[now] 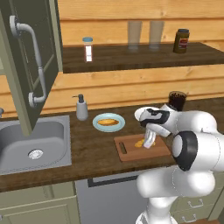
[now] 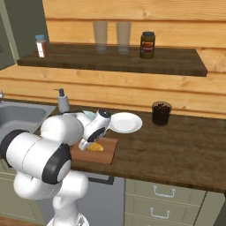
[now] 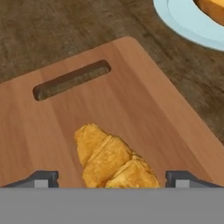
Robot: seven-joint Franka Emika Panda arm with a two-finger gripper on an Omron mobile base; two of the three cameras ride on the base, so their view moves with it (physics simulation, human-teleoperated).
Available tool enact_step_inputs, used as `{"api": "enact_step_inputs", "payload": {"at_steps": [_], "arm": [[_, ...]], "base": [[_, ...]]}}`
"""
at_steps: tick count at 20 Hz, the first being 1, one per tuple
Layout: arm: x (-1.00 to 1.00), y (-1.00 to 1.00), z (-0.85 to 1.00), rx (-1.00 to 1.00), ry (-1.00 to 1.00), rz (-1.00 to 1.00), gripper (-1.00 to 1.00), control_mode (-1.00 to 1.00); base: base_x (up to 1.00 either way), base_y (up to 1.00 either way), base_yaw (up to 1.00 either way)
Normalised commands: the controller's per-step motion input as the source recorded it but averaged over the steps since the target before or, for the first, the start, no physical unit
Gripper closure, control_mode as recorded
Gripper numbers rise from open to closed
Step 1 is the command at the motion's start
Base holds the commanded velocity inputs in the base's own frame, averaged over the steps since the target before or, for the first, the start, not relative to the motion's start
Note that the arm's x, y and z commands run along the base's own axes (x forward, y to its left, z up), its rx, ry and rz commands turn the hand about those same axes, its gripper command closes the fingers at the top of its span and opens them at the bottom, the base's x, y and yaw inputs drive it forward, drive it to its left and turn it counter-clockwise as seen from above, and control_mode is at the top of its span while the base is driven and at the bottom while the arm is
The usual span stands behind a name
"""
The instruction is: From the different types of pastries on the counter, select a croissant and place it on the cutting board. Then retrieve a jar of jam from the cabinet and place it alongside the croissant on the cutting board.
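**Croissant on board, gripper spread wide over it**

Croissant (image 3: 114, 162) lies flat on cutting board (image 3: 131, 118), w/ slot handle (image 3: 71, 79) at its 11 o'clock in hand view. Gripper (image 3: 112, 179) sits low over the pastry, fingertips (image 3: 42, 179) far apart at 9 and 3 o'clock of it, not pinching. In left base view, croissant (image 1: 140, 143) is beside the gripper (image 1: 148, 144) on the board (image 1: 131, 153). Light blue plate (image 1: 109, 122) w/ longer pastry (image 1: 107, 122) at board's 11 o'clock on counter (image 1: 92, 153). Sink (image 1: 30, 144) at 9 o'clock. Dark cup (image 2: 161, 113) at 2 o'clock in right base view.
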Motion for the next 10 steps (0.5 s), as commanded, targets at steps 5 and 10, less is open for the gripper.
{"api": "enact_step_inputs", "payload": {"at_steps": [5, 10], "arm": [[-0.01, 0.05, 0.73, 0.00, 0.08, 0.06, -1.00, -1.00], [-0.32, 0.00, 0.69, 0.00, -0.02, 0.03, -1.00, -1.00]], "base": [[0.00, 0.00, 0.00], [0.00, 0.00, 0.00]]}}
